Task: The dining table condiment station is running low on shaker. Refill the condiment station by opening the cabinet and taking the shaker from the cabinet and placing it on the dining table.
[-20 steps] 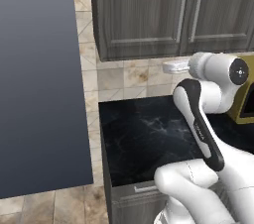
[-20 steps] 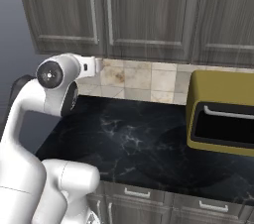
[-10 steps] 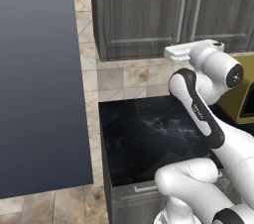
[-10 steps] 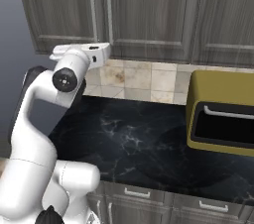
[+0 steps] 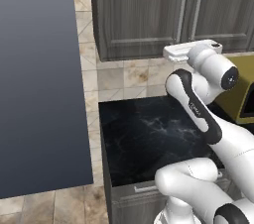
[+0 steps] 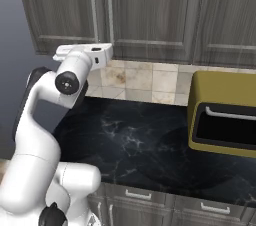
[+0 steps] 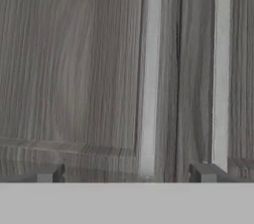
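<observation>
Dark grey wood-grain cabinet (image 6: 145,15) hangs above the counter, doors apparently shut.

Our arm (image 5: 198,114) has glossy white rounded shells with black bands along the links, a round dark joint cap, and a flat white hand block.

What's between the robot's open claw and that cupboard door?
Nothing: in the hand view the open gripper faces the cabinet across bare space, its left handle between the fingertips.
</observation>
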